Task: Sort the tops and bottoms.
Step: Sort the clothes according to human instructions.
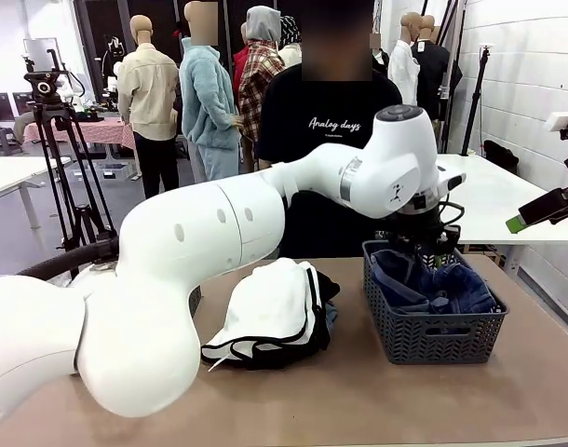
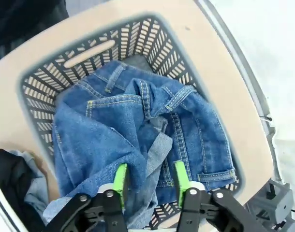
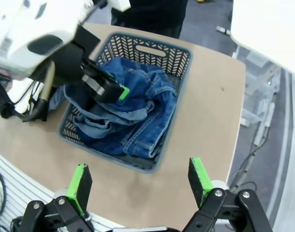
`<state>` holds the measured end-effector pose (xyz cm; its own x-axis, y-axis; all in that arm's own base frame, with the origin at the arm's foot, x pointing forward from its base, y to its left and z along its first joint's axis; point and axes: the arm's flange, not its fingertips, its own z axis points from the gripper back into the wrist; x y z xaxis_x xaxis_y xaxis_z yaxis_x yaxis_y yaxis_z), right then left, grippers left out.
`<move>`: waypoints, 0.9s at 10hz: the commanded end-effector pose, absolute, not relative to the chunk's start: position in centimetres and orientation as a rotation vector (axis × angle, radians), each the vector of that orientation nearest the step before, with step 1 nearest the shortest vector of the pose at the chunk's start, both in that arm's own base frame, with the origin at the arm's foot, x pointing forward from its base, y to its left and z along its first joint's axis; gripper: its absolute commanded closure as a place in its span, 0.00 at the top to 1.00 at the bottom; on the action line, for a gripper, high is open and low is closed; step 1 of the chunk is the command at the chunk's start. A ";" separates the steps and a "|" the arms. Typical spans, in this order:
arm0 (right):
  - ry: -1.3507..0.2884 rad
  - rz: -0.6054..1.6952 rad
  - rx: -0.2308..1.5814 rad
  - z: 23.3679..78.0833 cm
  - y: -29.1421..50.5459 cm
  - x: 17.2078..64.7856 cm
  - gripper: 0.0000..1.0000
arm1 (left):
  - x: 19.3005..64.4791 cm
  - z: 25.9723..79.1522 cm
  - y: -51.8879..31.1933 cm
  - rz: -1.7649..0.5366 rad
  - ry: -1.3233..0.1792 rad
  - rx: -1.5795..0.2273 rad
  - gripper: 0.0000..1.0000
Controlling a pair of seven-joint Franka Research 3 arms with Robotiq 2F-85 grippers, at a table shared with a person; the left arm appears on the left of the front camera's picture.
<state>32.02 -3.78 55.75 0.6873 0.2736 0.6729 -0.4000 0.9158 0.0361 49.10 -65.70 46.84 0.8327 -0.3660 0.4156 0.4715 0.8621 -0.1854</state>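
Note:
Dark blue denim bottoms (image 1: pixel 431 284) (image 2: pixel 138 130) (image 3: pixel 133 116) lie crumpled in the grey basket (image 1: pixel 433 337) (image 2: pixel 89 48) (image 3: pixel 157 50) at the table's right. My left gripper (image 1: pixel 433 244) (image 2: pixel 151 181) hovers just over them, jaws apart, with a loose fold of denim lying between the fingers (image 3: pixel 121 92). At the table's middle sits a pile of tops: a white knit with black trim (image 1: pixel 270 312) over a black one (image 1: pixel 327 284) (image 2: pixel 9 179). Pale blue denim (image 2: pixel 37 189) pokes out beside the black top. My right gripper (image 3: pixel 140 186) (image 1: pixel 531 216) hangs open, high to the right of the basket.
A person in a black printed T-shirt (image 1: pixel 326 121) stands at the far side, behind my left arm. A camera tripod (image 1: pixel 56 158) stands at the left. A white table (image 1: pixel 493 200) lies beyond the right edge. Bare tabletop (image 1: pixel 358 400) runs along the front.

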 end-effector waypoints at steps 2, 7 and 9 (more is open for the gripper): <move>-0.730 0.383 0.190 55.7 -3.8 32.2 1.00 | 50.5 50.4 -66.8 -0.369 -0.345 -0.260 1.00; -0.730 0.383 0.190 55.7 -3.8 32.2 1.00 | 48.9 49.0 -64.9 -0.419 -0.370 -0.276 1.00; -0.730 0.383 0.190 55.7 -3.8 32.2 1.00 | 48.9 49.0 -64.9 -0.419 -0.370 -0.276 1.00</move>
